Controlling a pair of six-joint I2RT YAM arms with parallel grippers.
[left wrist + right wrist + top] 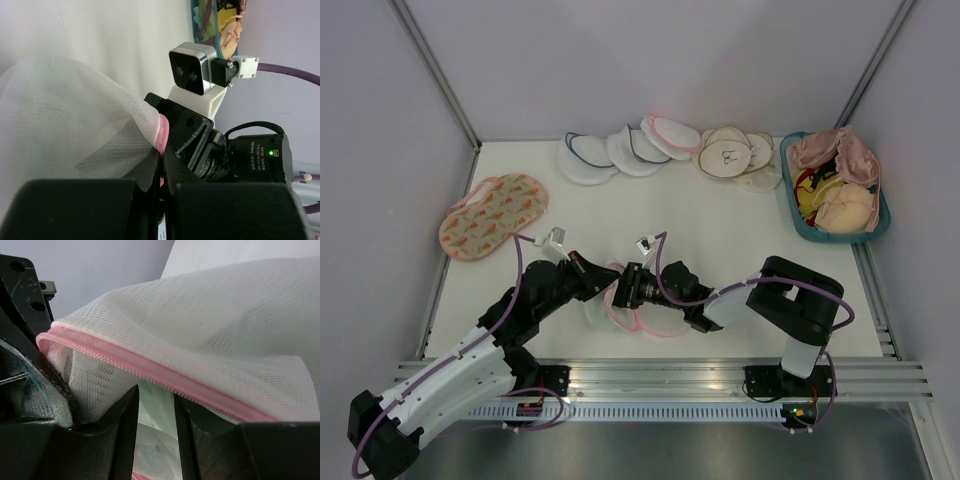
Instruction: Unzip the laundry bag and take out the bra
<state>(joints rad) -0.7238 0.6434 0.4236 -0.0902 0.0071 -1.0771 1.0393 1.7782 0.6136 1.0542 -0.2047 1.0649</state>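
At the counter's [720,230] front edge, mid-unzipping: clamping the laundry bag [642,320] by its pink trim [150,367] in the left pincer [161,157]; meeting it with the right pincer [156,395], narrowly parted, grip impossible to tell. Next: find the slider, pull along the trim. Pale green cloth, probably the bra, shows inside.

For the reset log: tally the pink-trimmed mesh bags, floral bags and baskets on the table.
Pink-trimmed mesh bags: 2 (laundry bag in front, pink-trimmed bag at the back)
Orange floral bag: 1
Teal basket: 1
Total: 4
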